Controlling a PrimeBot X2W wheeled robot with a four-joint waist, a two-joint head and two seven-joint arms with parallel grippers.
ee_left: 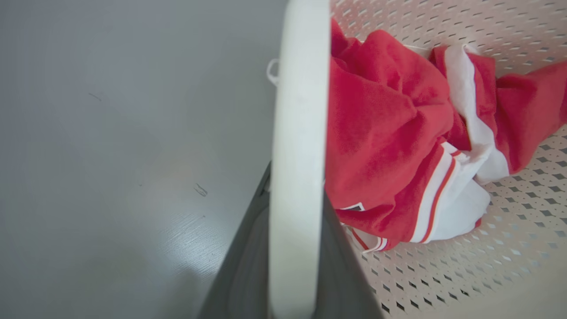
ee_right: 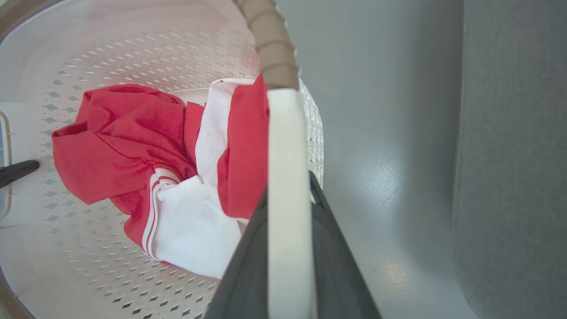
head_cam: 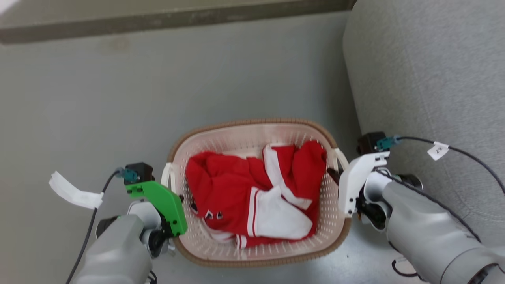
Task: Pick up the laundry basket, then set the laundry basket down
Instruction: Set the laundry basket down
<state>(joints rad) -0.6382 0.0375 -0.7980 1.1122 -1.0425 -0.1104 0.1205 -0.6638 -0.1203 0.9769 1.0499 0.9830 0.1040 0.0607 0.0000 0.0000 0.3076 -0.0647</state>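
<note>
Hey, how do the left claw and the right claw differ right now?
The left claw is green-cased; the right claw is white-cased. The left claw sits by grey floor; the right claw is beside grey upholstery. Both straddle the white handles of the laundry basket.

White tag point(head_cam: 438, 150) on right arm cable point(head_cam: 414, 138): two small characters, unreadable.

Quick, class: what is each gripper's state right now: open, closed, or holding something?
Left gripper: closed on the laundry basket by its left white handle.
Right gripper: closed on the right white handle.
</note>
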